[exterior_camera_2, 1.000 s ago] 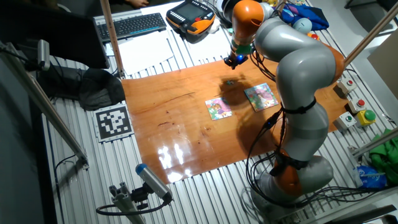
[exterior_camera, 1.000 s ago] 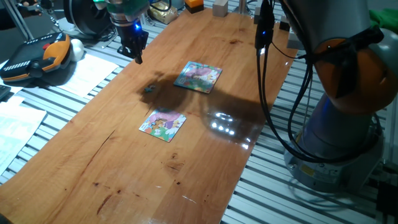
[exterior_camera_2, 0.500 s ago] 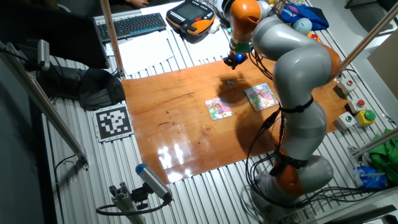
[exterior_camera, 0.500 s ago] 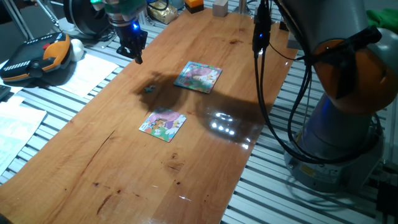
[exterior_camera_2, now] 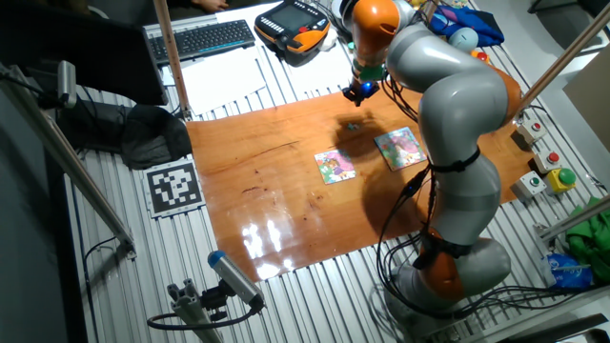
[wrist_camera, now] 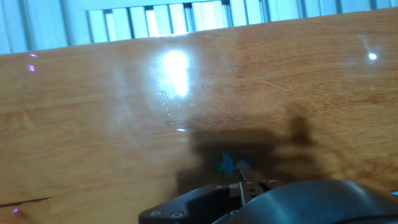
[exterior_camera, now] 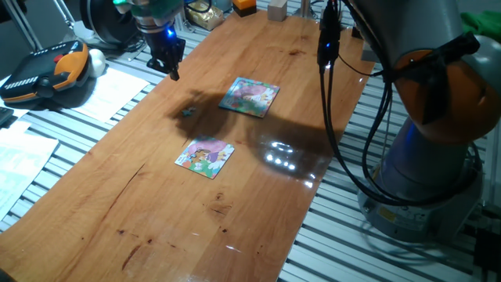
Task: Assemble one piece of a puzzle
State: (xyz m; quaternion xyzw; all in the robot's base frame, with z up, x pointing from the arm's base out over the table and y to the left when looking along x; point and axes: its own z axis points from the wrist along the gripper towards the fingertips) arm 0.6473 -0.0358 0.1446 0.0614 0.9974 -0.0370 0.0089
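The piece (exterior_camera: 187,112) is a tiny teal speck lying loose on the wooden table (exterior_camera: 258,211); it also shows in the other fixed view (exterior_camera_2: 354,125) and low in the hand view (wrist_camera: 227,163). The purple-pink puzzle (exterior_camera: 205,157) lies flat nearer the middle of the table, also seen in the other fixed view (exterior_camera_2: 335,166). My gripper (exterior_camera: 174,74) hangs above the table's far left edge, apart from the piece and holding nothing. Its fingers look closed together. It also shows in the other fixed view (exterior_camera_2: 360,92).
A second square puzzle with a light-blue border (exterior_camera: 250,96) lies beyond the first. An orange-and-black teach pendant (exterior_camera: 47,74) and papers (exterior_camera: 109,90) lie off the table's left side. The arm's base (exterior_camera: 430,157) and cables (exterior_camera: 333,102) stand at the right.
The gripper has not moved. The piece and both puzzles have not moved.
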